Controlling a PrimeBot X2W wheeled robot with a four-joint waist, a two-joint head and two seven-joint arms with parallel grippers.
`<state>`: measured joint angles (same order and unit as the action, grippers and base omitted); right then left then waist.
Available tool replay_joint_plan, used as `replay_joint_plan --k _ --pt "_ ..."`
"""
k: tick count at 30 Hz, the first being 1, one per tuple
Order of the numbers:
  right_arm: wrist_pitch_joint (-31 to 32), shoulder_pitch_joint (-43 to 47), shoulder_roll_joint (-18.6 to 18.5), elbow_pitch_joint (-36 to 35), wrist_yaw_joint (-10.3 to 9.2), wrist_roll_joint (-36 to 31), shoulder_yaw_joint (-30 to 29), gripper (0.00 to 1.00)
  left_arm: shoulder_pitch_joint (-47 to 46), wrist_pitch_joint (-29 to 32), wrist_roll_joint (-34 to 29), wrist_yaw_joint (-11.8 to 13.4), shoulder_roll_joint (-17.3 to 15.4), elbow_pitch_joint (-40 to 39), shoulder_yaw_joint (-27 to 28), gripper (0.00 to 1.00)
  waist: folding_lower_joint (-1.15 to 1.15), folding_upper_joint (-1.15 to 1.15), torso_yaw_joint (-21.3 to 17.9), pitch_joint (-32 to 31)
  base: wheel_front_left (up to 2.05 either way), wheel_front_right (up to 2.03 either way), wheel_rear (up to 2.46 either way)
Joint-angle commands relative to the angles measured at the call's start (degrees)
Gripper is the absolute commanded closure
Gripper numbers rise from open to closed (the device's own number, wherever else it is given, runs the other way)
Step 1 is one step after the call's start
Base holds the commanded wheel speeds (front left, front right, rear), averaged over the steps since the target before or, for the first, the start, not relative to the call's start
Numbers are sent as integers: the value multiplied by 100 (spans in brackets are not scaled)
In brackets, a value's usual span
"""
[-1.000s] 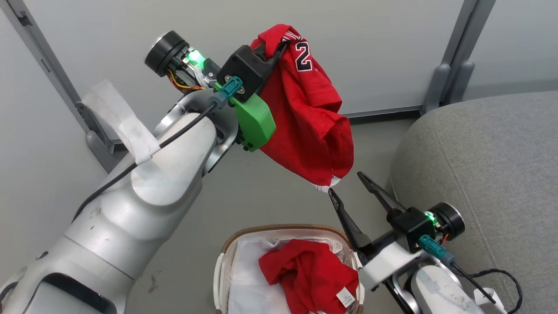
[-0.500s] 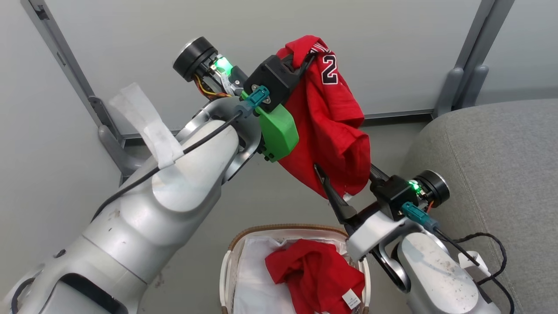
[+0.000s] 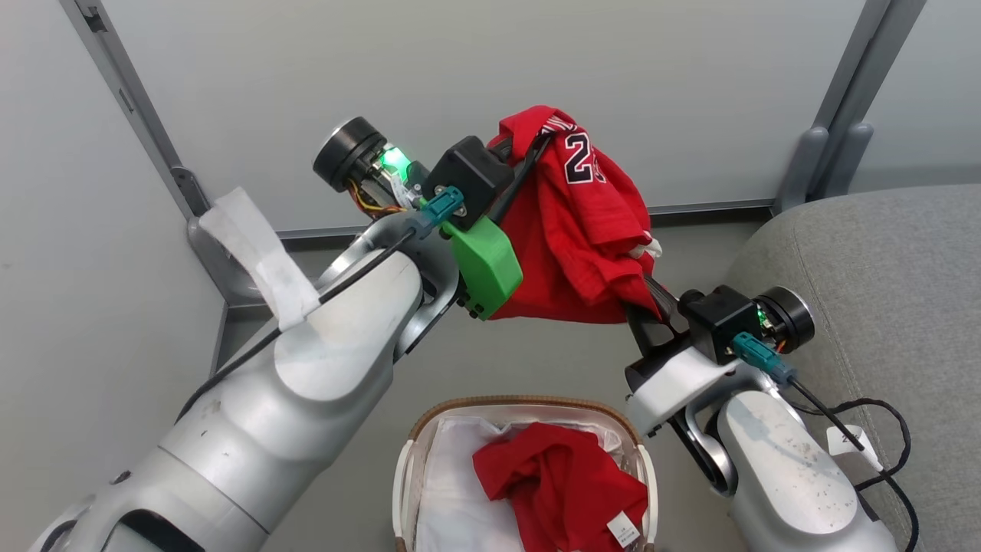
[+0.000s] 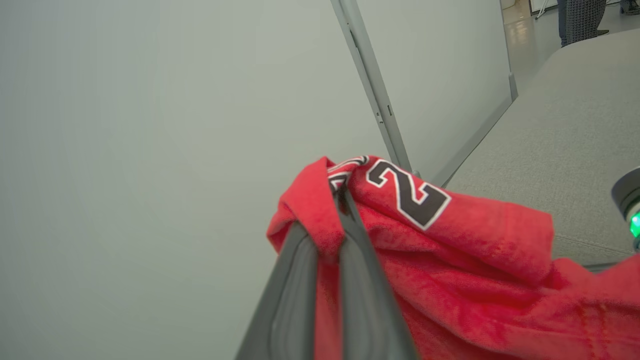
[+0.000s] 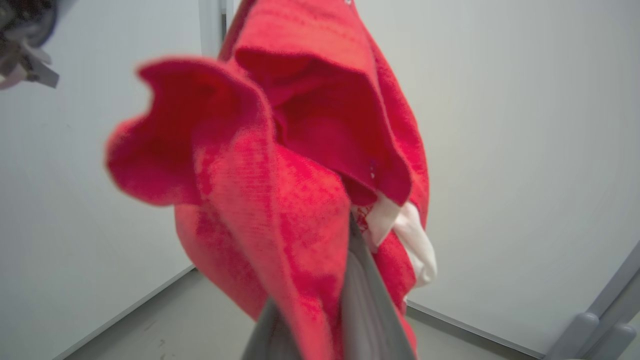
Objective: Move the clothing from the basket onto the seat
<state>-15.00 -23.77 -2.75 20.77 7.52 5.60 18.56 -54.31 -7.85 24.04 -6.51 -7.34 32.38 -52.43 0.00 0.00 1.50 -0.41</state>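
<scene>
Your left hand (image 4: 339,200) gripped the jersey (image 3: 582,230) at its top; your right hand (image 3: 647,295) clamped its lower edge. This two-point hold likely served to spread it for the seat (image 3: 881,268), clear of the basket (image 3: 429,429).

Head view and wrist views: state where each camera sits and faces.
Head view: on the head, facing down at basket, seat; left gripper and right gripper hold the jersey.
Left wrist view: left wrist, along its fingers toward wall and seat.
Right wrist view: right wrist, along its fingers toward wall.
Shared: both wrist views show the jersey pinched.
</scene>
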Motion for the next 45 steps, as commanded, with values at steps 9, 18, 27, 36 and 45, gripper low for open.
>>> replay_joint_plan --k 9,18,27,36,45 --pt "-28 193 -24 -288 -7 12 -332 100 870 -587 423 108 -84 138 272 0 0 0 -88 3 0 0 0" --pt "-28 264 -24 -512 -7 -93 -610 100 1833 -736 621 83 0 54 573 0 0 0 -70 32 0 0 0" --pt "-28 461 -24 -611 -7 -170 -783 100 2859 -730 329 33 49 -258 1071 0 0 0 -78 64 0 0 0" --pt "-28 528 -24 -589 -7 -230 -925 100 3529 -731 -1 -25 248 -465 1586 0 0 0 -116 79 0 0 0" --pt "-28 527 -24 -568 -6 -337 -1093 100 3756 -732 -185 -86 394 -575 1677 0 0 0 -415 134 0 0 0"
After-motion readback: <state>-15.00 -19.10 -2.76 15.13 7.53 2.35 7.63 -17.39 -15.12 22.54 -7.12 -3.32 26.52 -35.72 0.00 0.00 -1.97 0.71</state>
